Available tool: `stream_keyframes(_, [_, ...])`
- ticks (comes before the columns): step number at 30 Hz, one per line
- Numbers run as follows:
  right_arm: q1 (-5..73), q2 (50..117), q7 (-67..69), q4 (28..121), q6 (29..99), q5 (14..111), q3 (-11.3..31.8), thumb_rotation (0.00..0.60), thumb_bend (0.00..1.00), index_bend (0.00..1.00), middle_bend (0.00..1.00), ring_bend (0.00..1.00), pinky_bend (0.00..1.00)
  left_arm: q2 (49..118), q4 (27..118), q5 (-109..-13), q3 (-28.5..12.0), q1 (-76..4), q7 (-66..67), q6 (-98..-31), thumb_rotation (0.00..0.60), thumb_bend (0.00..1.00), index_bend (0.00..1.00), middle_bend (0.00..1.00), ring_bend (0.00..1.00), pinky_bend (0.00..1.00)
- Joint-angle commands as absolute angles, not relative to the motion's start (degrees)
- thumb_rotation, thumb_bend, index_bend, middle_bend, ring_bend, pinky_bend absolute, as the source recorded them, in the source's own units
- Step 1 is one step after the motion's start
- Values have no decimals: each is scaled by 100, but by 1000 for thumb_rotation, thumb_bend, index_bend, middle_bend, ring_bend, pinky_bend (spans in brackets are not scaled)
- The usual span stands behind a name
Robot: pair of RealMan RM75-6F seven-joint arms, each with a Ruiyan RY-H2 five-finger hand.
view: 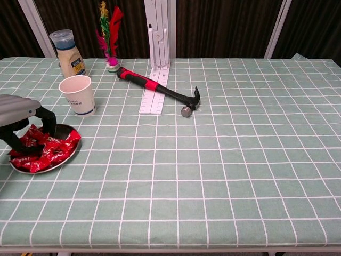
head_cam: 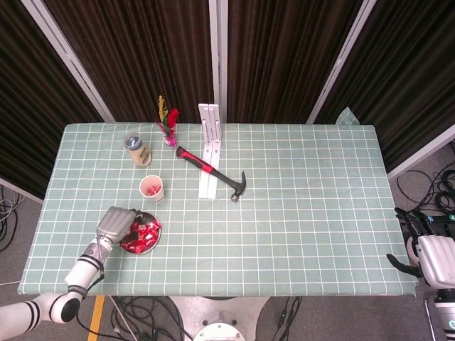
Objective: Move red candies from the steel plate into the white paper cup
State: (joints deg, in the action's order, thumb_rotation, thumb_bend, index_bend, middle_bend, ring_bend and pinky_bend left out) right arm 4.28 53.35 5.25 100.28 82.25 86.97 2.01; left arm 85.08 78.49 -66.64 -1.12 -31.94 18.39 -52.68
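Observation:
A steel plate (head_cam: 157, 239) (view: 72, 154) heaped with red candies (head_cam: 143, 234) (view: 47, 150) sits near the table's front left. My left hand (head_cam: 116, 222) (view: 20, 114) hangs over the plate's left side, its dark fingers (view: 49, 122) curled down into the pile. Whether a candy is pinched cannot be told. The white paper cup (head_cam: 152, 190) (view: 79, 96) stands upright just behind the plate, with some red showing inside it in the head view. My right hand (head_cam: 429, 257) rests off the table beyond its right front corner, holding nothing.
A red-handled hammer (head_cam: 213, 172) (view: 160, 90) lies across a white rail (head_cam: 209, 149) (view: 158, 64) mid-table. A sauce bottle (head_cam: 136, 150) (view: 68, 52) and a feathered shuttlecock (head_cam: 168, 124) (view: 109, 37) stand behind the cup.

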Motion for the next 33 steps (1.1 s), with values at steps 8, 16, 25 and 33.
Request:
stream_keyframes(8, [405, 5325, 538, 10040, 8263, 8723, 190, 600, 101, 115, 219, 112, 434, 8352, 8013, -6420, -68, -3197, 2166, -5189, 600, 265, 462, 529, 947, 1000])
stream_keyframes(16, [406, 5324, 550, 10049, 8267, 8758, 179, 600, 101, 115, 219, 112, 435, 8386, 7929, -6348, -75, -3204, 2129, -5114, 600, 300, 544, 598, 950, 1000])
stream_keyframes(25, [417, 5326, 573, 10045, 8273, 8793, 181, 600, 98, 121, 223, 125, 441, 8429, 7775, -6657, -57, -3207, 1702, -5048, 600, 454, 646, 719, 968, 1000])
stream_keyframes(33, [410, 5325, 602, 10030, 8290, 8809, 176, 600, 94, 121, 222, 125, 441, 8337, 7953, -6849, -124, -3233, 1330, -5024, 600, 485, 689, 773, 980, 1000])
